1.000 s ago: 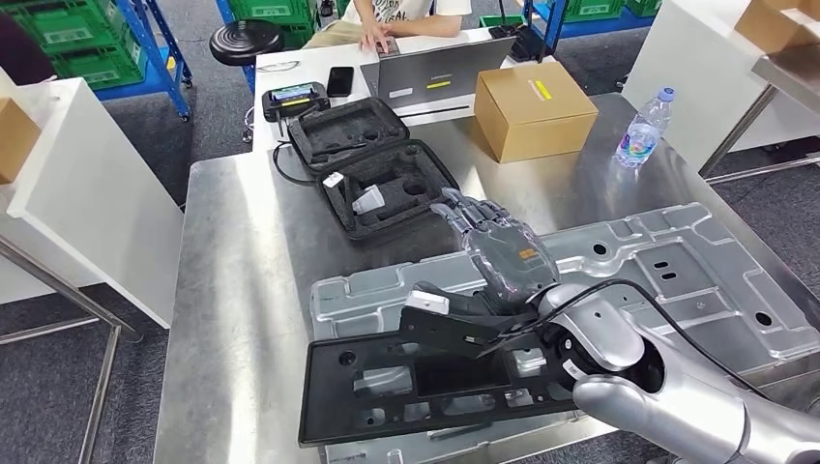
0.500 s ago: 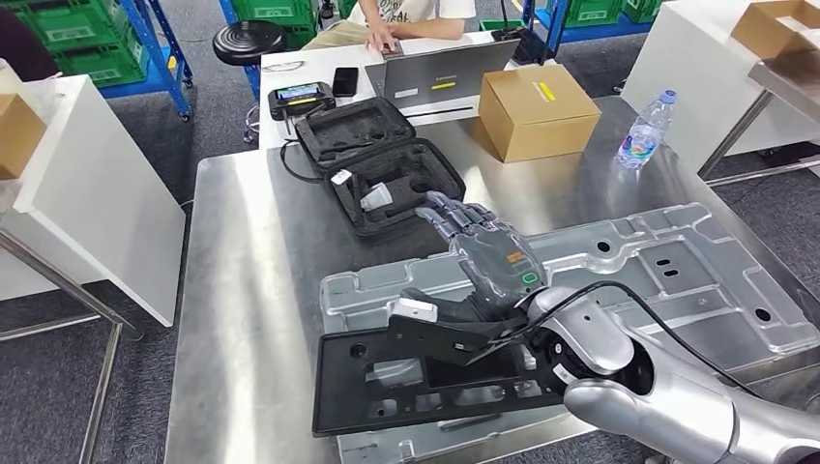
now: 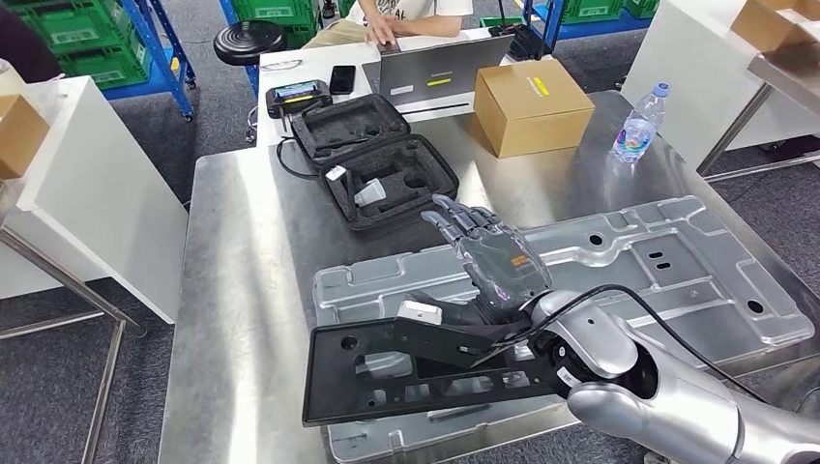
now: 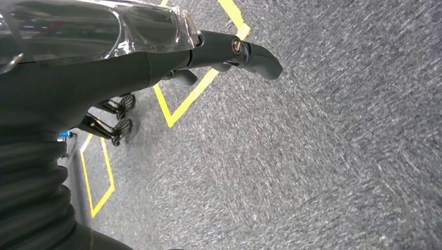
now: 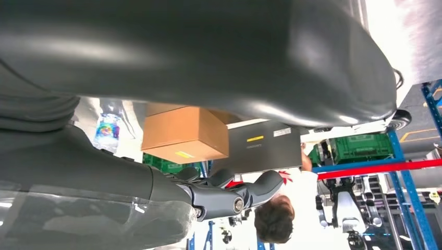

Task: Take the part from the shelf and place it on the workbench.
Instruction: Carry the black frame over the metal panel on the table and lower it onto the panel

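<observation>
One black plastic part (image 3: 425, 372), a long flat frame with cut-outs, sits at the near edge of the steel bench (image 3: 242, 290), lying across the near left corner of a large grey stamped metal panel (image 3: 677, 280). Its left end is over bare bench, its right end under the wrist of the right arm.

Right robot hand (image 3: 483, 266): comes in from the near right, palm down above the part and the panel. Thumb tucked against the black camera bracket on the hand's own wrist; the other fingers (image 3: 454, 220) stretched forward and spread, pointing to the far left. It grips nothing; the part lies on the panel below it. The right wrist view shows the hand's own dark thumb close over the camera and a fingertip (image 5: 260, 187) beyond it.

Left robot hand (image 4: 156, 57): hangs over grey carpet with yellow floor lines (image 4: 177, 104). Fingers extended, slightly bent, holding nothing.

Other things on the bench:
- open black foam-lined case (image 3: 372, 159), far of the hand, with a small white piece inside
- cardboard box (image 3: 532, 106), far centre
- water bottle (image 3: 635, 130), far right

Beyond the bench, a white table carries a grey laptop (image 3: 440, 72), a phone (image 3: 340, 79) and a handheld controller (image 3: 295, 97). A person (image 3: 401, 14) sits behind it with a hand at the laptop. Black stool (image 3: 247, 41) to the far left; blue racks with green crates (image 3: 73, 43) beyond.
</observation>
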